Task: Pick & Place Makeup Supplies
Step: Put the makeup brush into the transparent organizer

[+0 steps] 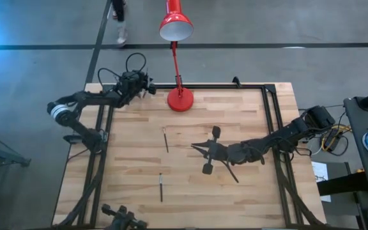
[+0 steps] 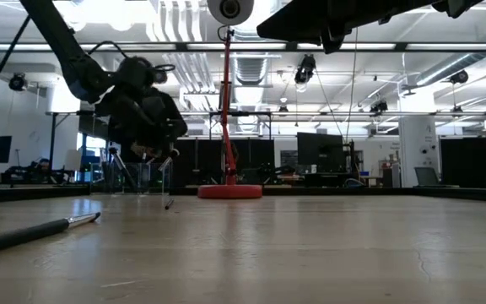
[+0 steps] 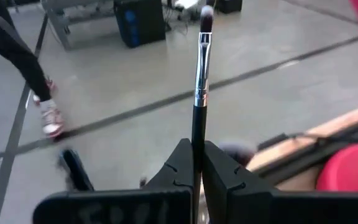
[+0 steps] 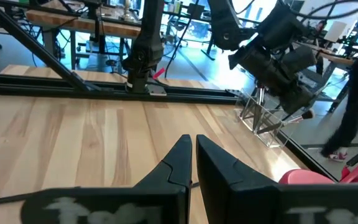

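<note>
My left gripper [image 1: 144, 84] hovers at the table's far left corner, shut on a makeup brush [image 3: 200, 74] with a black handle, silvery ferrule and dark bristle tip. In the right wrist view it hangs over a clear holder [image 4: 261, 119]. Two more thin dark sticks lie flat on the wood, one mid-table [image 1: 165, 139] and one nearer the near edge [image 1: 161, 186], the latter also showing in the low view [image 2: 36, 230]. My right gripper [image 1: 199, 147] is shut and holds nothing, high over the table's middle, right of the mid-table stick. My left gripper pinches the brush's black handle [image 3: 196, 134] between its two fingers [image 3: 219, 168]. The brush lies along the fingers and sticks out past their tips, bristle end [image 3: 207, 12] farthest from the gripper. It is lifted clear of the table.
The red desk lamp's base [image 1: 180, 99] stands at the far edge, right of my left gripper, with its shade [image 1: 175, 27] beyond the table. Black rails run along the table's edges [image 1: 270, 115]. A person walks on the floor behind the table [image 3: 39, 81].
</note>
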Available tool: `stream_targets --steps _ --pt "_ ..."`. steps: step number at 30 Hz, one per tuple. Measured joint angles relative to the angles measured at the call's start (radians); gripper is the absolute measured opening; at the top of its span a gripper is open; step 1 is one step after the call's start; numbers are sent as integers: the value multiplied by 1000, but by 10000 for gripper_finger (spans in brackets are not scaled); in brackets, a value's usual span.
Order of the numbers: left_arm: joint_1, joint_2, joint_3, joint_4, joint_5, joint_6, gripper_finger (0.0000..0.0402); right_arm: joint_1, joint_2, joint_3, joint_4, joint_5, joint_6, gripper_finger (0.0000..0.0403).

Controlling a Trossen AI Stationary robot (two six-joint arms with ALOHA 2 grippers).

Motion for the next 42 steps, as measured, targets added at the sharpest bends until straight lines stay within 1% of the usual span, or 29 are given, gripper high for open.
stream_targets --steps 4,10,14,19,24,26,29,32,37,40,42 --pt "3 -5 1 -73 14 -20 11 0 0 0 0 -3 0 18" --pt "5 -52 3 -162 23 -21 69 0 0 0 0 -3 0 18" --pt "5 -96 3 -232 24 -19 86 0 0 0 0 -6 0 18" --pt "4 -200 3 -337 26 3 80 0 0 0 -11 -6 0 18" --pt "-38 -336 -8 -483 113 4 48 0 0 0 -57 -7 31 18" --pt "-81 -387 -26 -513 165 8 30 0 0 0 -60 -7 31 18" --pt "-177 -455 -73 -521 265 22 6 0 0 0 -60 -7 32 18" --pt "-305 -500 -127 -521 308 18 2 0 0 0 -60 -7 37 18" --pt "-530 -507 -212 -524 306 0 1 -1 0 0 -85 -7 61 18" --pt "-626 -484 -239 -524 231 -73 4 -1 0 0 -85 -7 61 18" --pt "-659 -461 -243 -522 185 -125 10 -1 0 0 -85 -7 61 18"
